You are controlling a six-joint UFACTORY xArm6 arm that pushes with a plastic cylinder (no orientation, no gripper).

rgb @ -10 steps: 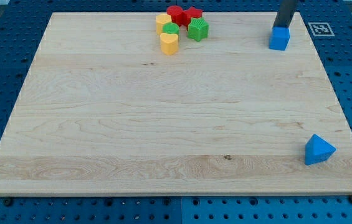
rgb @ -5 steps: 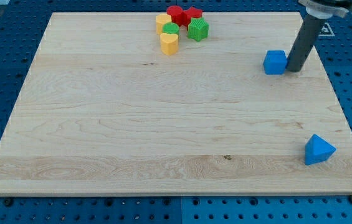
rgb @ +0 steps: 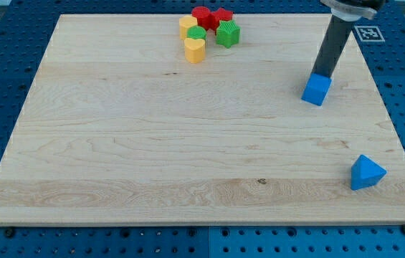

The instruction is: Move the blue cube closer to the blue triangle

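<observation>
Blue cube on the tabletop's right side, well apart from blue triangle.
Looks light, rigid, slides easily, may twist. No jaws, nothing grasped: my tip touches its far face; push centred.

Single camera, raised, at the near edge, tilted down toward the far side. Whole board fits in frame, blue pegboard showing around it. Moderate distance.
</observation>
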